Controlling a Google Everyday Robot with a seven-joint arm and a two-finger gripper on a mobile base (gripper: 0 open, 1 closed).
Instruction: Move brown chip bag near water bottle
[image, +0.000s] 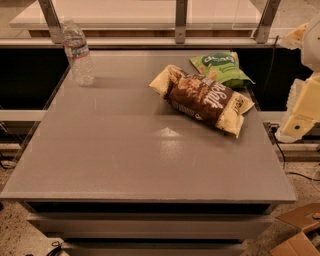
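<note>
Brown chip bag (202, 98) upper right on counter (125, 150), water bottle (78, 54) upper left, claw (299, 117) right edge, state cannot be told

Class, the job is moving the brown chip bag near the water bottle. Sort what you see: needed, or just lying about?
Needed: brown chip bag, water bottle, hand right of the table.
Lying about: green snack bag, cardboard box on the floor.

Robot's arm (306, 95) sits at far R edge of view, pale cream segs stacked approx vertical, partly cut off. The gripper (295, 126) is at its lower end, angled down-left, in mid-air.
</note>
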